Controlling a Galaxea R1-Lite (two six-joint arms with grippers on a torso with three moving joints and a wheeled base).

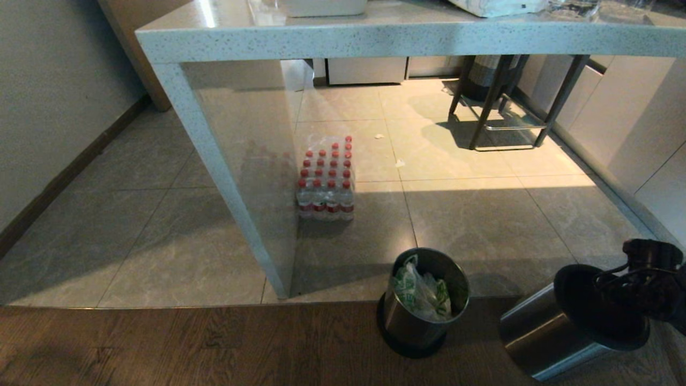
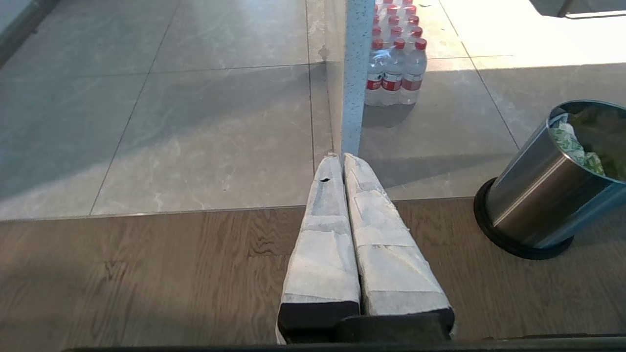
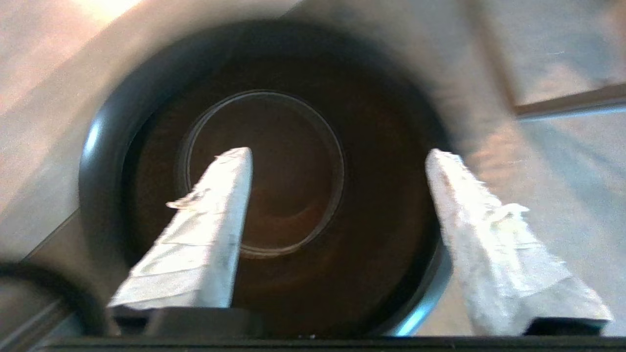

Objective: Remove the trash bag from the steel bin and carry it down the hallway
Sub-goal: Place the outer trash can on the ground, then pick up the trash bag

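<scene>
The steel bin stands upright on the wooden floor near the tile edge, and its side also shows in the left wrist view. Inside it lies the trash bag, white with green print. To the bin's right a second steel cylinder with a black rim stands upright. My right gripper hangs at its dark mouth. The right gripper is open, fingers wide apart, gripping nothing. My left gripper is shut and empty over the wooden floor, left of the bin. The hallway is out of view.
A speckled counter with a slab leg stands just beyond the bin. A shrink-wrapped pack of red-capped water bottles sits under it. A dark stool is further back, pale cabinets line the right, a wall the left.
</scene>
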